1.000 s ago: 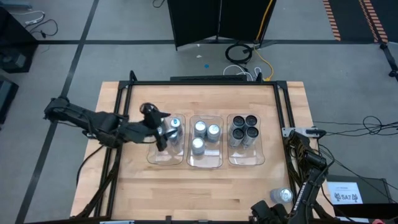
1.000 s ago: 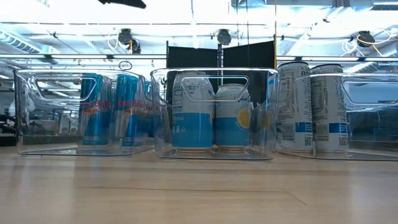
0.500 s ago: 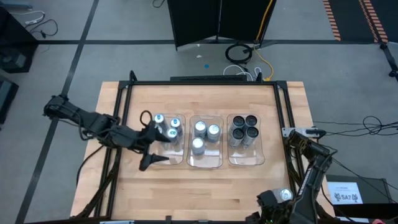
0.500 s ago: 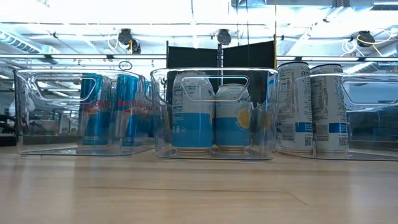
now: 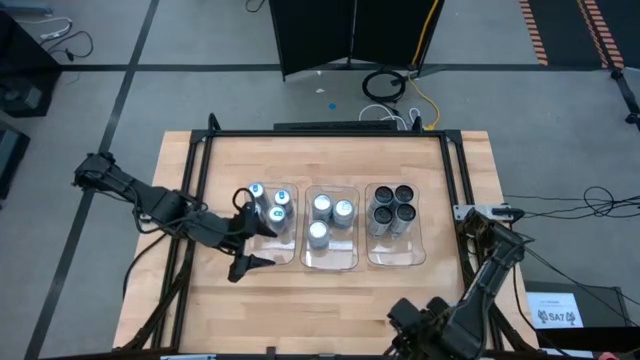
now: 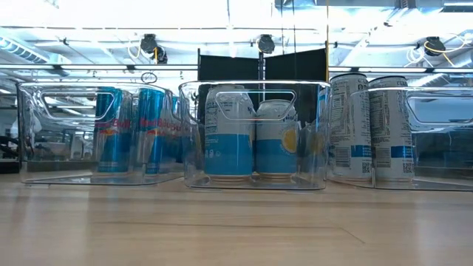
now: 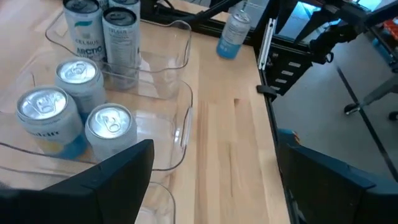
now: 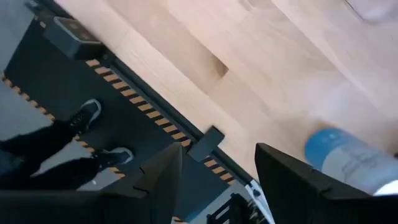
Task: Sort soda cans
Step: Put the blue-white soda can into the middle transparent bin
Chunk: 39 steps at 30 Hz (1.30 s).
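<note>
**One can left out – the right arm goes for it**

Ten soda cans are sorted already. The left tray (image 5: 275, 252) holds three blue-marked cans (image 5: 268, 196), the middle tray (image 5: 340, 256) three bright silver cans (image 5: 322, 206), and the right tray (image 5: 395, 254) four dark-topped cans (image 5: 392, 202). We judge the step in hand to be picking up the one can not in a tray.

That loose can (image 7: 235, 32), blue and silver, is at the near right corner of the table (image 5: 330, 300), well apart from the trays. The right wrist view shows it close by (image 8: 348, 158), off to one side of the right gripper (image 8: 217, 171) rather than between its jaws. Those jaws stand partly apart with nothing in them – only the table edge and the floor show through the gap (a person's shoes are down there too, clear of the arm).

The left gripper (image 5: 243, 245) hovers just beside the left tray's near corner, jaws wide and empty. It has nothing to do here that we can see, so it waits.

For the next move we would swing the right gripper sideways until the can sits squarely between the jaws, then close. We cannot tell whether the can is upright or tilted, so the approach angle wants checking first. Its blue colouring suggests the left or middle tray, but its top is not clear enough for us to say which.
</note>
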{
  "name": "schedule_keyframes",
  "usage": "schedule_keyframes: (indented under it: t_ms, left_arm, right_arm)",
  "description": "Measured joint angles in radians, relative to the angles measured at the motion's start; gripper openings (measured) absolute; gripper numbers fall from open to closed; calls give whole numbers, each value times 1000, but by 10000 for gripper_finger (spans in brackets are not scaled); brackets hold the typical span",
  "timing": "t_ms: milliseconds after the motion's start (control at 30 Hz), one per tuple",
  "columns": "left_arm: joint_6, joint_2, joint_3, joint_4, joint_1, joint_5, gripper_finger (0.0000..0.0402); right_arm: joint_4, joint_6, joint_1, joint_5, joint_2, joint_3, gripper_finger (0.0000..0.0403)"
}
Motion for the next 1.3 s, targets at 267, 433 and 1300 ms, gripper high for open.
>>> schedule_keyframes:
  t_ms: [267, 433, 1300]
  left_arm:
    - [-2, 0, 0, 0, -25, 3, 350]
    - [-52, 0, 0, 0, -27, 3, 350]
    - [-55, 1, -1, 6, -27, -8, 350]
  right_arm:
    - [20, -265, -32, -2, 0, 0, 195]
    - [-14, -310, -31, -45, 0, 0, 204]
    - [-12, -65, 237, -84, 3, -1, 383]
